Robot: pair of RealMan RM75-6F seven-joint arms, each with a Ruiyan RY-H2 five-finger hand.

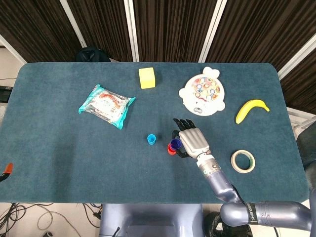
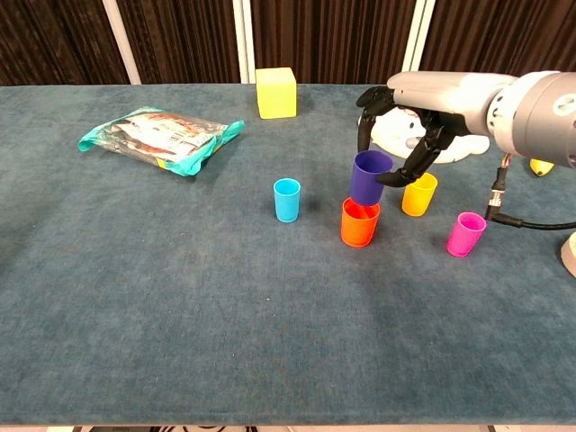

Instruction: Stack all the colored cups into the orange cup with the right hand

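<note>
the right hand (image 2: 407, 135) holds the purple cup (image 2: 368, 176) tilted just above the orange cup (image 2: 360, 222).

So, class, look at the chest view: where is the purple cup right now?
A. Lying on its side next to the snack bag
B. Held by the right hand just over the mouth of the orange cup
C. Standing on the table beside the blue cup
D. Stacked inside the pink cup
B: the right hand holds the purple cup in its fingers, directly over the orange cup, its base at the rim.
</note>
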